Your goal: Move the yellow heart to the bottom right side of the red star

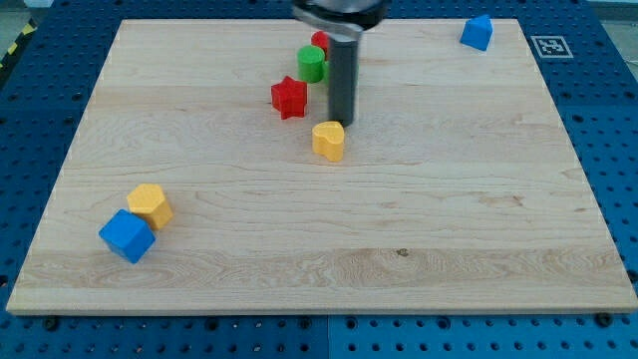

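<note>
The yellow heart (328, 141) lies near the middle of the wooden board (449, 219), below and to the right of the red star (289, 97). My tip (342, 123) stands just above the heart's upper right edge, touching or nearly touching it. The rod rises from there to the view's top. The red star is to the left of the rod, a short gap away.
A green cylinder (312, 63) and a red block (320, 42) behind it sit above the star, beside the rod. A blue block (478, 32) is at the top right. A yellow hexagon (151, 204) touches a blue cube (127, 236) at the bottom left.
</note>
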